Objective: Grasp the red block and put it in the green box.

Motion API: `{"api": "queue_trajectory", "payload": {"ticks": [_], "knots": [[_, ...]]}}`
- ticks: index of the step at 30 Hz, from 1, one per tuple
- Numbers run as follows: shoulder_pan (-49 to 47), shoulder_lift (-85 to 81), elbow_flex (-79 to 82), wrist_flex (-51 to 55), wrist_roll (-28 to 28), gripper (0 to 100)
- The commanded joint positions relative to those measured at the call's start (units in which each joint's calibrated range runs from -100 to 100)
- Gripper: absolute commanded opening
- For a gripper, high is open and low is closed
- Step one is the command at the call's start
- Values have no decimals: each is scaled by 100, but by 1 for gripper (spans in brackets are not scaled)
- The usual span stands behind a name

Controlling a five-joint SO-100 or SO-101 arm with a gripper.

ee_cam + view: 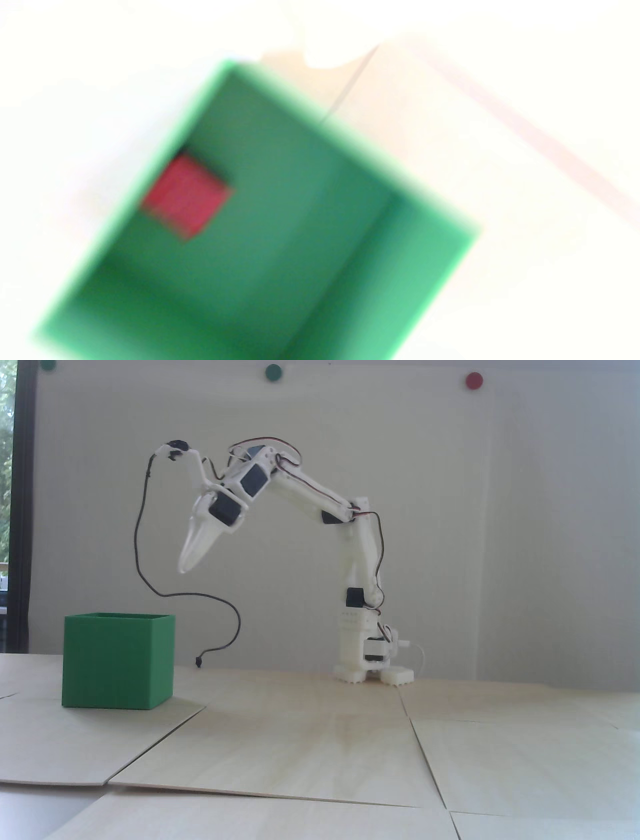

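1. The green box (118, 661) stands on the table (320, 750) at about 9 o'clock in the fixed view, open top up, well apart from the arm's base (372, 665) near the middle of that view. From this side its walls hide whatever is inside.

2. The red block (187, 197) lies inside the green box (263, 221) in the wrist view, on the floor, close against the inner wall at about 9 o'clock of the box's opening. The view is blurred, so I cannot tell whether it touches that wall or how it lies.

3. The gripper (184, 567) hangs above the box and a little toward 3 o'clock of it in the fixed view, tips pointing down toward 7 o'clock, clearly apart from the rim. It holds nothing. Its fingers look close together, seen edge-on, but how wide the gap is I cannot tell from this side. The gripper's white tip shows, washed out, at the top edge of the wrist view.

4. A black cable (150, 580) droops from the wrist camera to the table just beside the box, toward 3 o'clock of it.

5. Step in hand, as I judge it: the placing looks done, since the block is in the box and the gripper is empty above it.

6. The next move calls only for carrying the arm up and toward 3 o'clock, back to its base, keeping the tips and the slack cable off the box's thin wall so it is not nudged.
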Motion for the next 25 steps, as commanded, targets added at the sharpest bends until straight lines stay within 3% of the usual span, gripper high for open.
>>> {"api": "queue_trajectory", "payload": {"ticks": [1, 8, 12, 19, 25], "knots": [[-662, -1306, 582, 6, 46, 2], [-2158, -3991, 3475, -146, 46, 2], [-2986, -5854, 6092, -989, 46, 2], [-3139, -7947, 9375, -2296, 52, 2], [-3147, -9842, 11523, -2456, 57, 2]]}}
